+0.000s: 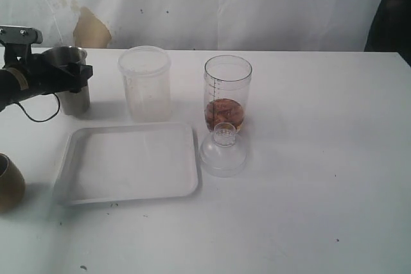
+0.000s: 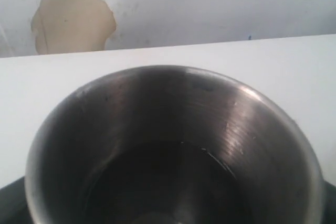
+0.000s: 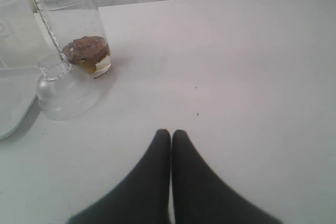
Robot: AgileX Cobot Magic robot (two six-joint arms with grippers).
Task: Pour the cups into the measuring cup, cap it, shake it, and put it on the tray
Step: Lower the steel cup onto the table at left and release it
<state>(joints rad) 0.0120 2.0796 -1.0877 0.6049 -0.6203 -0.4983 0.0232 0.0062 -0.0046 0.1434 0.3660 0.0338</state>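
Where the white counter [image 1: 308,158] reaches its far-left part stands the steel tumbler [image 1: 76,101], upright, with its dark, bare bottom showing in the left wrist view. The left pincer [image 1: 77,72] grasps its upper wall, black fingers against both sides.

- Frosted plastic cup [image 1: 145,85]: upright, right of the tumbler, behind the tray.
- Tray [image 1: 128,158]: flat on the counter, front of centre-left.
- Wooden cup [image 1: 8,185]: at the near-left edge, partly cut off, apart from the tray.
- Measuring cup [image 1: 227,91]: upright, right of the frosted cup, just past the tray's far-right corner, with a brown mass and a little liquid at the bottom.
- Clear domed cap [image 1: 223,153]: on the counter just in front of the measuring cup.
- Right pincer [image 3: 170,137]: clenched, tips pressed together, over bare counter, well apart from the measuring cup.
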